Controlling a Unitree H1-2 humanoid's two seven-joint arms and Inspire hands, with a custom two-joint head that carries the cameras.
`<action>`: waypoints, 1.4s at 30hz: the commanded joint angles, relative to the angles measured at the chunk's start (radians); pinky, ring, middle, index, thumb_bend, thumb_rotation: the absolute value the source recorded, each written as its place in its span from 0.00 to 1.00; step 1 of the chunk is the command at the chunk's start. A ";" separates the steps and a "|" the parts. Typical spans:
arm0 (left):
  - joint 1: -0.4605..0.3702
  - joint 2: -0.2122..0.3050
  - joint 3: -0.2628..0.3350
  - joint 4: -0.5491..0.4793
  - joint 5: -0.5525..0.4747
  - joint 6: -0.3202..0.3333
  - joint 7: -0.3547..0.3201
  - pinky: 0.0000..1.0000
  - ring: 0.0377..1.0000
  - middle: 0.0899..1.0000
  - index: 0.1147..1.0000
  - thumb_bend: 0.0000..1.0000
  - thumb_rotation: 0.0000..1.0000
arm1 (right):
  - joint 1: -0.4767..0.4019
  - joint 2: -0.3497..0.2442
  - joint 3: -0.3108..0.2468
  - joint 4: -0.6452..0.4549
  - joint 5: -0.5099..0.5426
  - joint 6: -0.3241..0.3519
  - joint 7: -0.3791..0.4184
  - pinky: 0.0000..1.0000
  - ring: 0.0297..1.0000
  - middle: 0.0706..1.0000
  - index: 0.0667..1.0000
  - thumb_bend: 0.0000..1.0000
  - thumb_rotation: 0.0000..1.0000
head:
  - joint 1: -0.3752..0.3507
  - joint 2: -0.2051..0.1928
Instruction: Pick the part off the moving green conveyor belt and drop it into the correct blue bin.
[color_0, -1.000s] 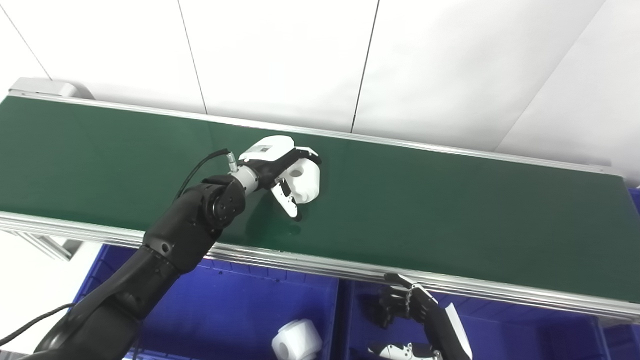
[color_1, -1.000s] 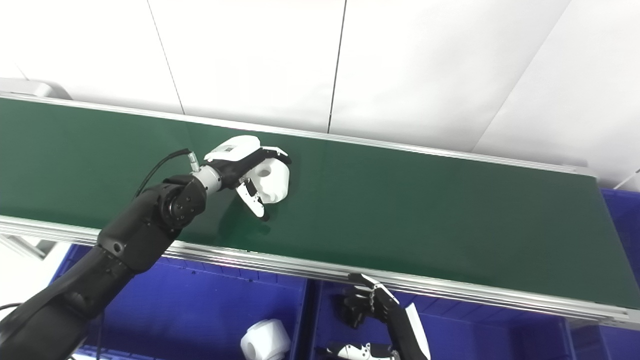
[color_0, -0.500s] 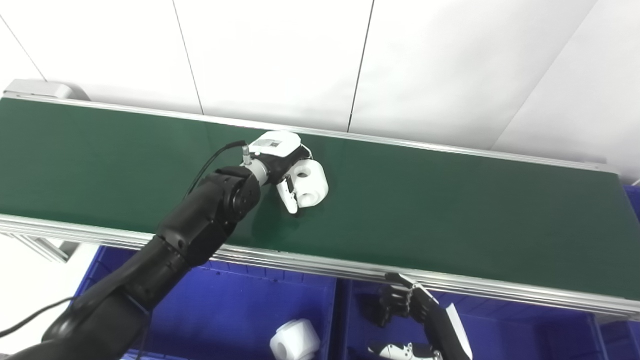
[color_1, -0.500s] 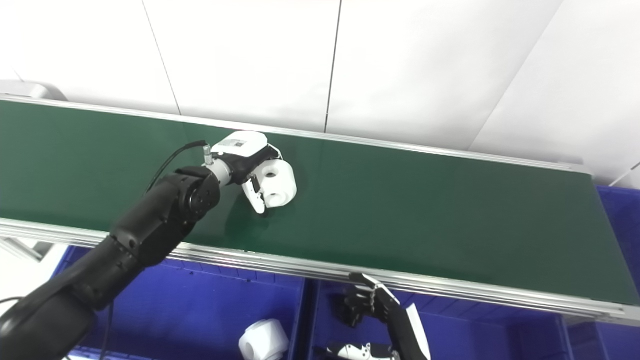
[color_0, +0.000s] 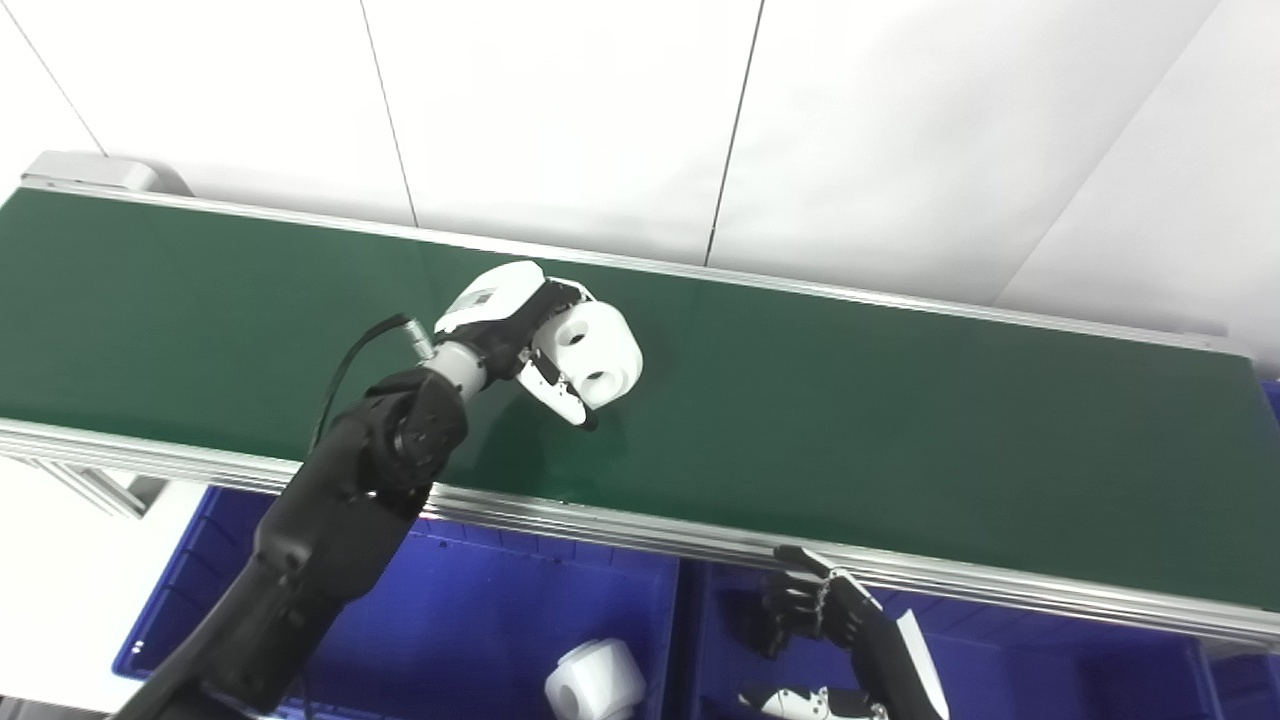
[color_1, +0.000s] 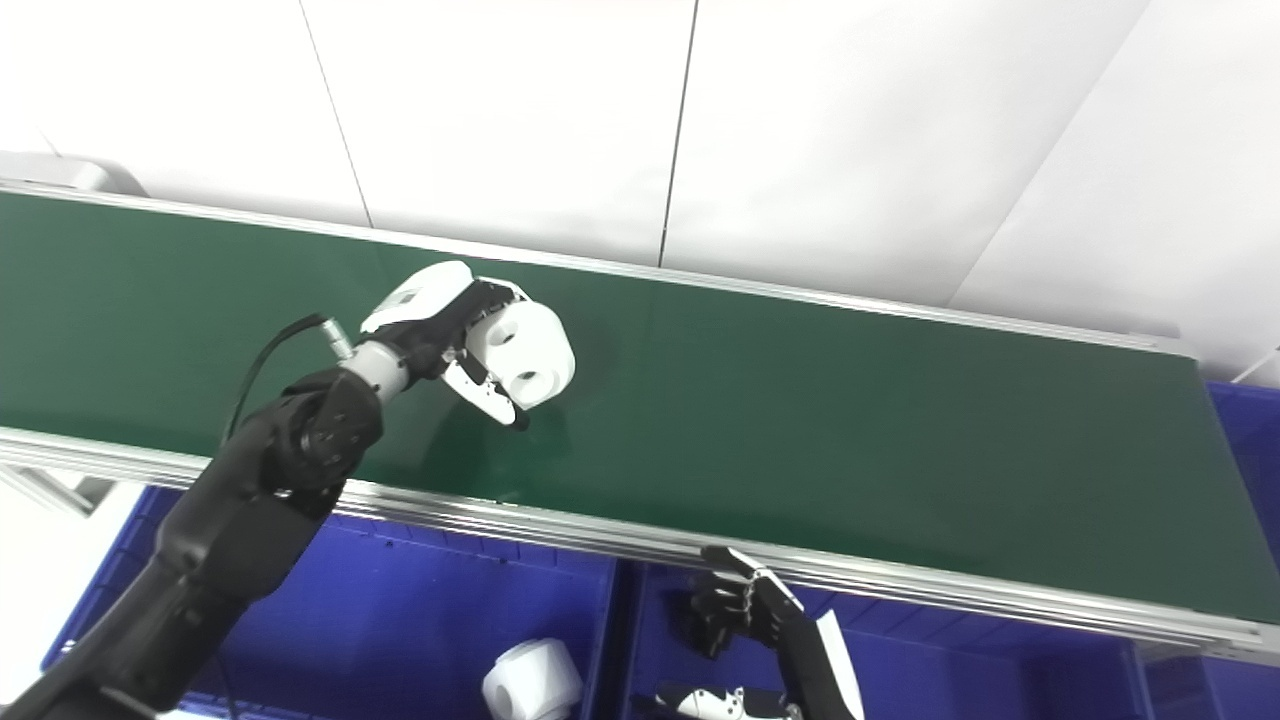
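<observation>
Left hand (color_0: 520, 325) clamped on the white part (color_0: 597, 345), fingers wrapped over its top and far side, thumb underneath at the near side. Held over the green conveyor belt (color_0: 900, 440), roughly above the belt's middle strip and toward its left half. Compared with half a second ago: part turned in the grasp, so that two round holes now face the cameras where one showed before; wrist swung left along the belt, forearm now steeper and more bent at the elbow. Whether the part is off the belt surface or just touching it cannot be told; a faint dark reflection on the belt right below the thumb.

Right hand (color_0: 810, 610) below the belt's near rail, over the right blue bin (color_0: 1050, 670), fingers open, holding nothing, unchanged from the earlier frames.

In the left blue bin (color_0: 480, 620), just below the belt's near rail, a second white part (color_0: 593, 682) lying at the bin's right end, in the same spot as before. The right hand's own white and black thumb over the right blue bin, also unmoved.
</observation>
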 joint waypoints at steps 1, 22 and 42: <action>0.040 -0.003 0.037 -0.099 -0.065 -0.050 0.036 0.34 0.37 0.45 0.45 0.50 0.00 | 0.010 -0.003 -0.006 -0.040 0.003 -0.061 -0.005 0.61 0.65 0.67 0.77 0.77 0.07 | -0.004 0.006; 0.513 0.076 0.125 -0.023 -0.287 -0.545 0.102 0.52 0.47 0.48 0.39 0.50 0.00 | 0.039 -0.024 -0.032 -0.087 0.022 -0.061 0.024 0.62 0.66 0.68 0.77 0.77 0.13 | -0.006 0.070; 0.451 0.080 0.019 0.198 0.072 -0.499 0.189 0.62 0.59 0.48 0.40 0.51 0.00 | 0.058 -0.005 -0.051 -0.119 0.029 -0.054 0.041 0.61 0.65 0.67 0.77 0.77 0.11 | -0.007 0.087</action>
